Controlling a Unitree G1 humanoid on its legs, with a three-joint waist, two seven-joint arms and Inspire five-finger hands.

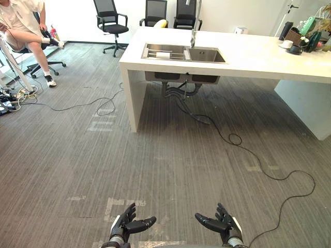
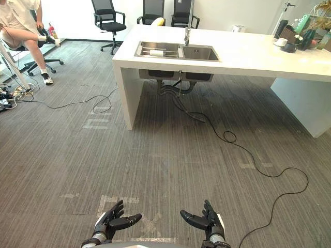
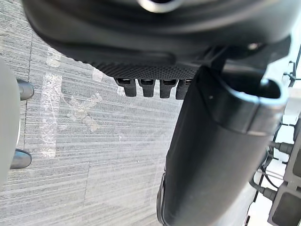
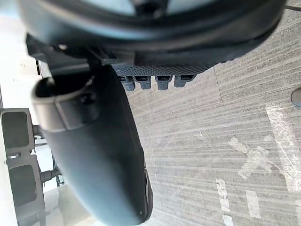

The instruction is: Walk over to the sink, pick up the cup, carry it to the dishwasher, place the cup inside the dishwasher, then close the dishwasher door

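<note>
A double steel sink is set in the white counter across the room, with a tall tap behind it. A small white cup-like thing lies in the sink's left basin. Low in front of me, over the grey carpet, my left hand and right hand are held palms inward, both open and holding nothing. In the left wrist view the left hand's thumb and fingers hang over bare carpet. The right wrist view has the right hand's thumb likewise over carpet.
A person sits on a chair at the far left, beside cables and power strips. Black office chairs stand behind the counter. Bottles and a cup on a saucer crowd the counter's right end. Tape marks lie on the carpet.
</note>
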